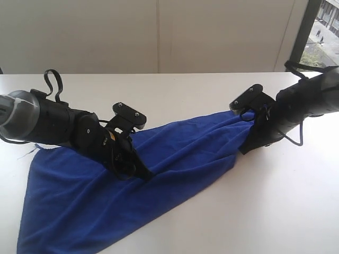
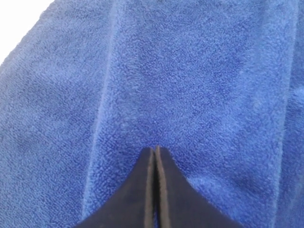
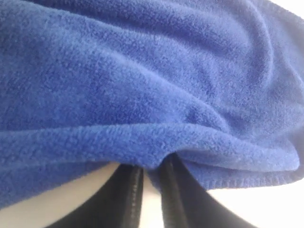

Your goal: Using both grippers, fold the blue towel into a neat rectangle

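1. The left tool (image 1: 145, 173) is closed. Its fingers (image 2: 142, 194) lie flat against each other with nothing between them, and the tips press down on the cloth near its middle.
2. The right tool (image 1: 243, 151) grips the blue towel (image 1: 106, 201). In its wrist view the fingers stand narrowly apart and their tips are buried under a thick rolled fold of cloth beside the hemmed edge.
3. The white desk (image 1: 265, 211) carries everything, with a pale wall behind it.
4. The blue towel lies on the desk as a rough triangle. It is broad at the near left and narrows to a bunched point at the right tool, with long creases running between the two tools.
5. A window (image 1: 324, 32) shows at the far right corner.
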Robot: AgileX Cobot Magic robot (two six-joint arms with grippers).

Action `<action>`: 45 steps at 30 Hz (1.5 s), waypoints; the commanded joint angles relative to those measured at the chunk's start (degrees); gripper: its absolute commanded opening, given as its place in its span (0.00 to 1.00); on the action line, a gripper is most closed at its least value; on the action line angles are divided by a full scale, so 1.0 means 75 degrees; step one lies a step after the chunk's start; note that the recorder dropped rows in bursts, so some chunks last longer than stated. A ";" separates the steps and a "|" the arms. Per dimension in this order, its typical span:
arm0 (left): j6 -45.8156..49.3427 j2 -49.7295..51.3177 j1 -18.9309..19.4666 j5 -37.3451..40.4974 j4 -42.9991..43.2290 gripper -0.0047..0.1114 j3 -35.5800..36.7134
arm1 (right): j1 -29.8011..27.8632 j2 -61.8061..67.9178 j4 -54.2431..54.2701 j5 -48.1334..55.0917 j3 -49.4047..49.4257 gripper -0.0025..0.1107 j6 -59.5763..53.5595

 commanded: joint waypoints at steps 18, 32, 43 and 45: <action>0.0692 0.0392 0.0080 0.0975 0.0162 0.04 0.0209 | -0.0078 -0.1031 -0.0169 0.2800 0.0048 0.02 -0.0289; 0.0692 0.0392 0.0080 0.0975 0.0463 0.04 0.0209 | -0.0078 -0.1972 -0.0314 0.4906 0.0048 0.02 -0.1081; 0.0692 0.0392 0.0080 0.0975 0.0463 0.04 0.0209 | -0.0078 -0.2165 -0.0411 0.6130 0.0048 0.02 -0.1081; 0.0692 0.0392 0.0080 0.0975 0.0463 0.04 0.0209 | -0.0078 -0.2329 -0.0462 0.6231 0.0048 0.02 -0.1081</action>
